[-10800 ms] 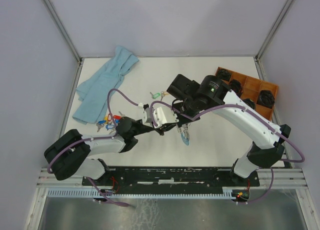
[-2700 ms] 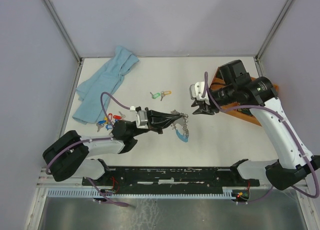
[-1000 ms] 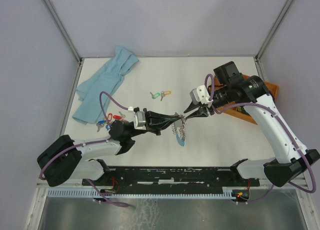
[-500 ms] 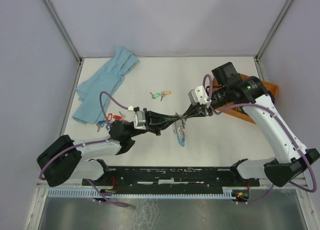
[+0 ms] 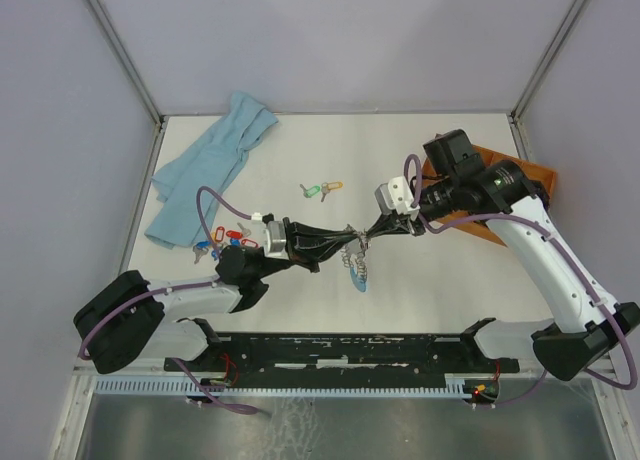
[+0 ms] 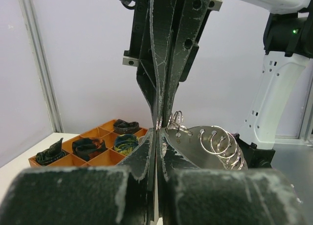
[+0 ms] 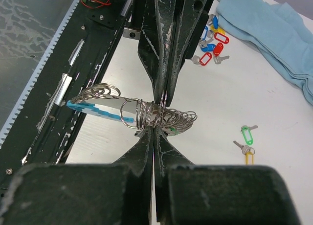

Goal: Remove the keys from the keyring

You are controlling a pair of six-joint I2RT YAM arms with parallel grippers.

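The keyring [image 5: 356,263], a grey and light blue plate with silver rings through its holes, hangs above the table's middle between both arms. My left gripper [image 5: 352,238] is shut on its top from the left. In the left wrist view that gripper [image 6: 157,132] has its jaws pressed together, with the rings [image 6: 217,142] just right of the tips. My right gripper [image 5: 366,236] meets it tip to tip from the right. In the right wrist view this gripper [image 7: 154,132] is shut at the clustered rings [image 7: 168,118]. What sits between its tips is too small to tell.
Loose keys with green and yellow tags [image 5: 322,190] lie on the table behind the arms. Red- and blue-tagged keys [image 5: 220,242] lie beside the left arm. A light blue towel [image 5: 210,170] covers the far left. An orange compartment tray [image 5: 500,180] stands at the right.
My right gripper has moved left to the left gripper's tip and gone from partly open to shut at the keyring. The left gripper stayed shut and hardly moved.
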